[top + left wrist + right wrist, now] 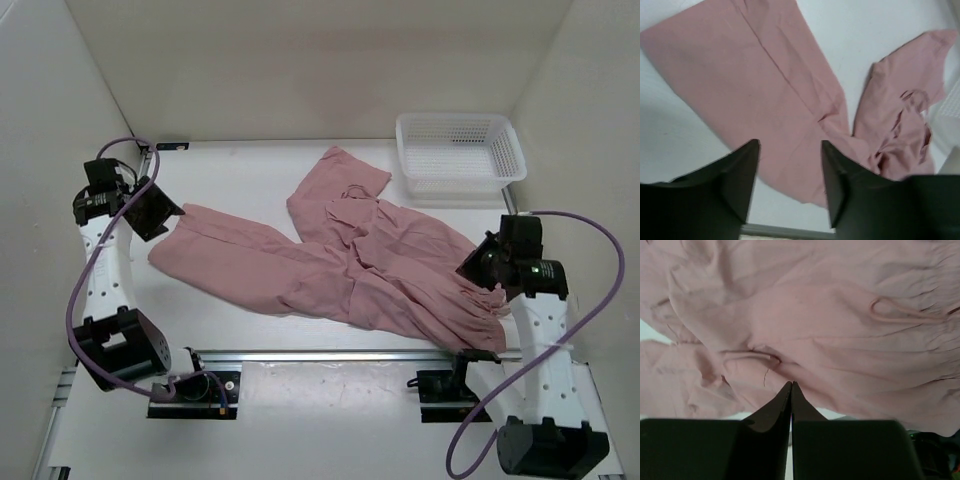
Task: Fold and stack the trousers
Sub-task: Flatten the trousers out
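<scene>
**Two arms, one pair of trousers lying unfolded on the table**

Overhead view: the trousers (340, 260) lie flat and crumpled across the middle of the white table (250, 170). One leg runs out to the left. The other angles toward the far side, its end near the white mesh basket (460, 150) in the far right corner, not touching it. The gathered waist lies at the near right. The left gripper (162, 215) sits at the end of the left-running leg. The right gripper (480, 268) sits over the waist. From here I cannot tell whether either touches the cloth.

Left wrist view: the left gripper (790, 145) has its fingers (740, 175) parted by a moderate gap with nothing clamped between them. The trousers (765, 90) lie beyond, one leg smooth with a long seam, the other rumpled at the right. Bare table (865, 30) shows between the legs.

Right wrist view: the right gripper (791, 386) has its fingertips pressed together, and no cloth is visibly pinched. Wrinkled pink trousers (815, 325) fill the view, with a drawstring loop (890, 310) on top at the upper right.
</scene>
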Available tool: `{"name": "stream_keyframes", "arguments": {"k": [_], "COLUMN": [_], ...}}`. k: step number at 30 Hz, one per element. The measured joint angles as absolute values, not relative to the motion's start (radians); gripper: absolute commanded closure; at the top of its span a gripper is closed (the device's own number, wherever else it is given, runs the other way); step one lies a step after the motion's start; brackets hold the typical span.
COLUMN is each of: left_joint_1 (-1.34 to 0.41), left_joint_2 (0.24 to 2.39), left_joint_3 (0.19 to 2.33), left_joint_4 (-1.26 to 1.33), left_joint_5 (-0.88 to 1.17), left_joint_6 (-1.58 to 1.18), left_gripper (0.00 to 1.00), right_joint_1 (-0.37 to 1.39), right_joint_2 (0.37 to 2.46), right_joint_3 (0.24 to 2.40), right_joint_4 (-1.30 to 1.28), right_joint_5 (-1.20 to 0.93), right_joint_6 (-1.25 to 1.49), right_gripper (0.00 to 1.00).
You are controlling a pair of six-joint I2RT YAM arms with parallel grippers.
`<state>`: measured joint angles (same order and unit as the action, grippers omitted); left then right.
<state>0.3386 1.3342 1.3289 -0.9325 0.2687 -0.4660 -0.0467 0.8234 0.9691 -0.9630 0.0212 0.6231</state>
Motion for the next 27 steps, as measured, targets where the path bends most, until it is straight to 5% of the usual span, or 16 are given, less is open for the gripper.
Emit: {"name": "stream_keyframes", "arguments": {"k": [7, 10, 20, 27], "left_joint_1": [0.272, 0.204, 0.148, 0.146], "left_joint_2": [1.584, 1.736, 2.034, 2.175], "left_joint_3": [1.348, 1.413, 1.645, 1.718], "left_joint_4": [-0.916, -0.916, -0.92, -0.934], "left_joint_5": [0.202, 0.136, -0.047, -0.092], "left_joint_6": [-0.473, -0.487, -0.544, -0.566], "left_gripper": [0.35, 0.49, 0.39, 0.56], "right_joint_1": [-0.046, -0.046, -0.046, -0.046], "right_joint_2": [0.863, 0.865, 0.891, 0.933], "right_joint_3": [0.812, 0.8, 0.802, 0.806], "right_joint_4": [-0.932, -0.926, -0.9, -0.888], "right_joint_5": [-0.184, -0.228, -0.265, -0.27], "right_joint_6": [0.62, 0.617, 0.6, 0.591], "right_gripper": [0.8, 0.75, 0.73, 0.73]}}
